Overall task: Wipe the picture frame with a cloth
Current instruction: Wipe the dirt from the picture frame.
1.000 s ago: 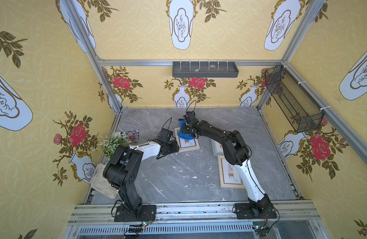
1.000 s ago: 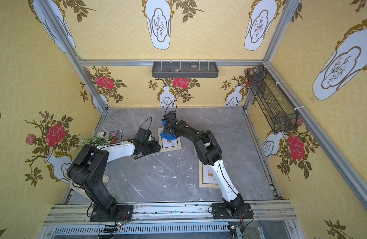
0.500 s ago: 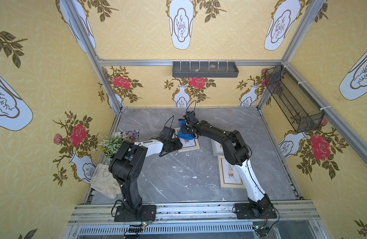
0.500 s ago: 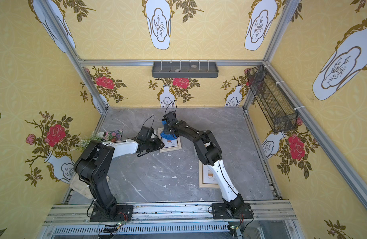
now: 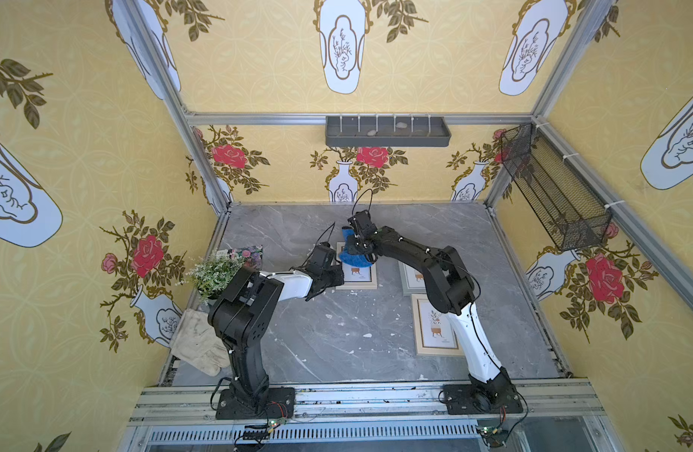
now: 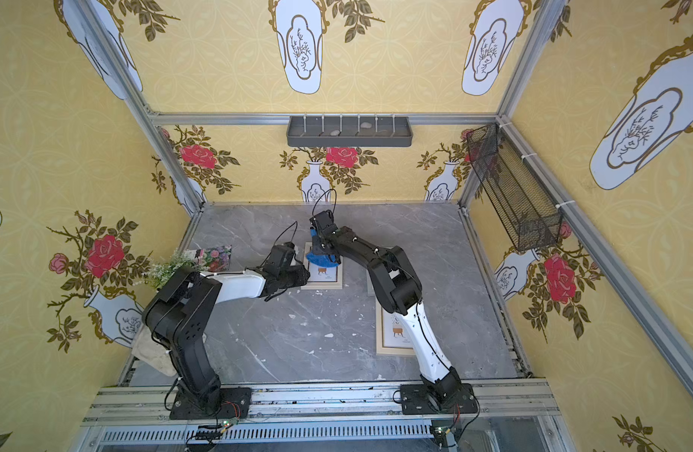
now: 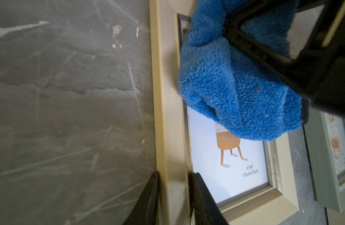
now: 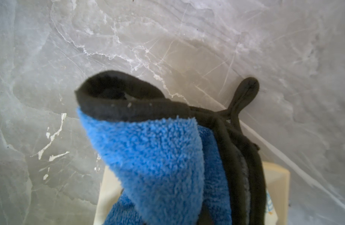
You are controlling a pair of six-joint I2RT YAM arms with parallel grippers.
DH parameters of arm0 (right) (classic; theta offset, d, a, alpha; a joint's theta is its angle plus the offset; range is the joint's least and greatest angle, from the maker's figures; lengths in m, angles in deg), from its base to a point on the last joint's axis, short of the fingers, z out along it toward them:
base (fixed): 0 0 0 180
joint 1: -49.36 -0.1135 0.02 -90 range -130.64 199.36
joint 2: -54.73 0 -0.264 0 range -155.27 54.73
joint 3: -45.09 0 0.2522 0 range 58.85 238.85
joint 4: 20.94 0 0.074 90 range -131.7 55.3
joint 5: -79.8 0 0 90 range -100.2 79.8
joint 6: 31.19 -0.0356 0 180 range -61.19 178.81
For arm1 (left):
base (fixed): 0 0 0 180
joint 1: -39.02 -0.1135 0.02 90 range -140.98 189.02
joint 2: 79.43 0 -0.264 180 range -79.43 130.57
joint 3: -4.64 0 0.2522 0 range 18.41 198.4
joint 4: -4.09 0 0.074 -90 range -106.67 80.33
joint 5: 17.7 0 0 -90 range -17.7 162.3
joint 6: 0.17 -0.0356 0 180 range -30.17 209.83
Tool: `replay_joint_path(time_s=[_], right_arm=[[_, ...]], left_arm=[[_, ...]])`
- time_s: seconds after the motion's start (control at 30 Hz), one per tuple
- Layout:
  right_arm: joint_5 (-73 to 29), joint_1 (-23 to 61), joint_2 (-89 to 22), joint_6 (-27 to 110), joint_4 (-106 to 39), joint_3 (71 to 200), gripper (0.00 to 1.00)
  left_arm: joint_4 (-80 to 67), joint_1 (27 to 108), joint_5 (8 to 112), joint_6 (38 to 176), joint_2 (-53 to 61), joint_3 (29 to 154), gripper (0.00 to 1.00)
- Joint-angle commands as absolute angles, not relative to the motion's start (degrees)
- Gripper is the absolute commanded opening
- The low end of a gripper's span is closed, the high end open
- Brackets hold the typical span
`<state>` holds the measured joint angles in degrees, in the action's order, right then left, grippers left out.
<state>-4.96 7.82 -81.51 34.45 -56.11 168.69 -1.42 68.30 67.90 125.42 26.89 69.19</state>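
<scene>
In both top views the cloth (image 5: pixel 356 260) sits bunched on the far half of the picture frame (image 5: pixel 361 280), pinched tight in the right gripper (image 5: pixel 362 249). In the left wrist view, the left gripper (image 7: pixel 175 174) narrowly clamps the frame's side rail. In the right wrist view, the cloth drapes over the frame's corner.

A lab test cell dressed as a home: aluminium framing (image 5: pixel 258 118) holds floral wallpaper panels (image 5: pixel 258 58) around a marble counter (image 5: pixel 337 344), 2 robot arms (image 5: pixel 243 309) bolted to its rail (image 5: pixel 376 397).

Both arms stretch forward and inward, wrists nearly meeting. The left gripper (image 7: pixel 174 175) pinches the picture frame's (image 7: pixel 171 136) side rail; the right gripper (image 5: pixel 358 250), pointing down, clamps the cloth (image 5: pixel 354 259).
</scene>
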Motion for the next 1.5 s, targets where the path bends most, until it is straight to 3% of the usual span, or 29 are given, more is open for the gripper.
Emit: replay_joint_path(time_s=[0.0, 0.43, 0.73, 1.13, 1.47], right_arm=[[-3.97, 7.46, -80.27, 34.28, -56.39, 168.78, 0.18], [-5.65, 8.64, -85.43, 33.85, -57.97, 171.38, 0.17], [0.09, 11.76, -76.70, 35.00, -59.18, 162.93, 0.17], [-5.64, 6.53, -85.69, 35.69, -59.82, 175.17, 0.17], [-0.32, 10.75, -73.35, 35.87, -58.03, 158.50, 0.16]], left_arm=[[-18.24, 68.16, 71.05, 124.55, 28.24, 65.95, 0.29], [-18.05, 68.03, 71.54, 126.98, 28.50, 63.63, 0.27], [-18.76, 66.97, 72.82, 128.71, 28.78, 62.68, 0.25], [-17.96, 66.54, 72.34, 129.53, 28.02, 61.56, 0.25], [-17.73, 65.74, 72.37, 131.32, 28.60, 60.84, 0.24]])
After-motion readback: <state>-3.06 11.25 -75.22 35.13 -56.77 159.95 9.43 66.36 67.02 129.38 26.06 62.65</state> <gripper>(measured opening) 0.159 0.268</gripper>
